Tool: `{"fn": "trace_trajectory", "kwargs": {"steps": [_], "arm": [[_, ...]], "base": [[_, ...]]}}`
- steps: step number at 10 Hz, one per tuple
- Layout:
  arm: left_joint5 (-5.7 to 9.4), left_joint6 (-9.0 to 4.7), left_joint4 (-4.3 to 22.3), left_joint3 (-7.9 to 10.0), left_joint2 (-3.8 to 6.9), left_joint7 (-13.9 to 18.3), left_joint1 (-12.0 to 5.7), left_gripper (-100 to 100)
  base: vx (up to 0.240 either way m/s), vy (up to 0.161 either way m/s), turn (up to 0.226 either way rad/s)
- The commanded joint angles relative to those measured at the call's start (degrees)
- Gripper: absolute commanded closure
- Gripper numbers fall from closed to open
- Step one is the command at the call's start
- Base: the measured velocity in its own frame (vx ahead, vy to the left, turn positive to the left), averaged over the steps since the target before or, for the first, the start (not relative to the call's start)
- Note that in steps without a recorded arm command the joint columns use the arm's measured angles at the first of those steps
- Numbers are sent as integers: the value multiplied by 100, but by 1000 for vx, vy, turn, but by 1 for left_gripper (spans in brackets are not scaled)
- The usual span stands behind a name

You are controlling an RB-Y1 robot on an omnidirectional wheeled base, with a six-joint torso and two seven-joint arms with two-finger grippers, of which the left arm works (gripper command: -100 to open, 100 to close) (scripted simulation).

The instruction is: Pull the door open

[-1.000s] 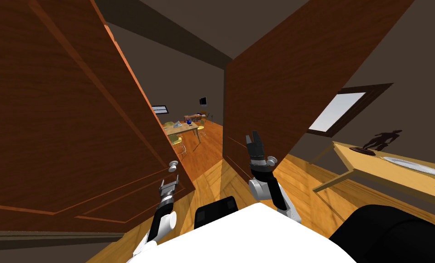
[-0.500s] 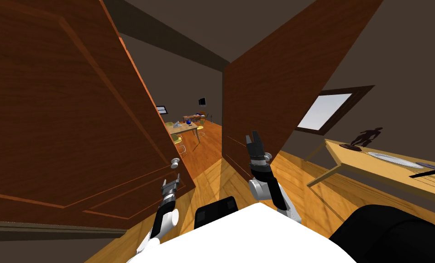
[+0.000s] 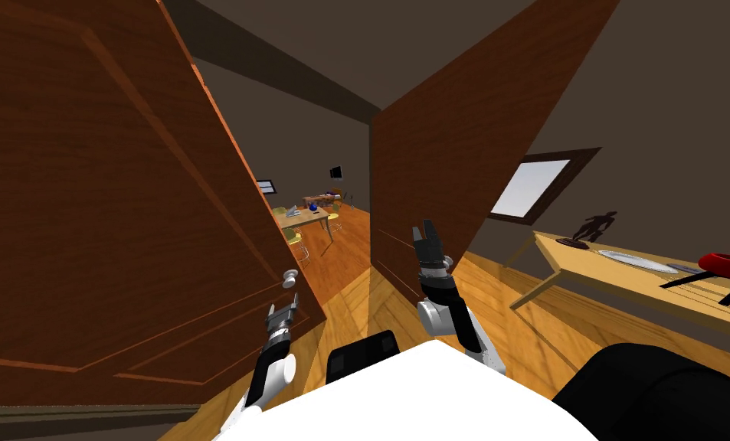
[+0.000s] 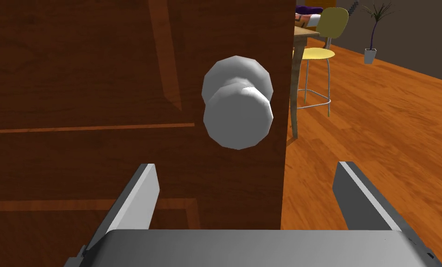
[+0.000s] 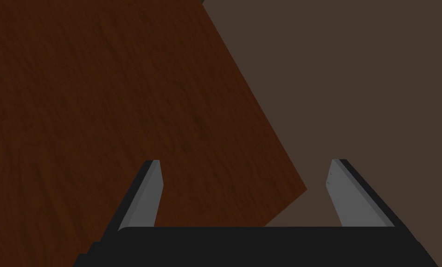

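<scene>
Left hand (image 4: 246, 166) spread just short of the knob (image 4: 237, 104), I judged that closing there would miss it entirely.

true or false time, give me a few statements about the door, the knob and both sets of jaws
1. The left jaws are shut on the door knob. False: they stand open, with the knob ahead of them and ungripped.
2. The knob sits near the free edge of a brown wooden door. True.
3. A yellow chair shows past the door's edge. True.
4. The right jaws hold a red cup. False: they are open and empty.
5. The table on the robot's right carries a dark figurine. True.
</scene>
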Motion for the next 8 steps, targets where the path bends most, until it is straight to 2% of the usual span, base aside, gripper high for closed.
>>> {"fn": "trace_trajectory", "kwargs": {"steps": [1,3,6,7,8], "arm": [[2,-88,163,4,21,80,-64,-100],[61,-180,262,101,232,305,30,-100],[118,-268,357,193,433,519,119,-100],[112,-227,305,185,373,437,97,-100],[112,-227,305,185,373,437,97,100]], "base": [[136,7,-23],[208,3,-149],[190,40,-120],[82,34,-15],[-11,-2,25]]}}
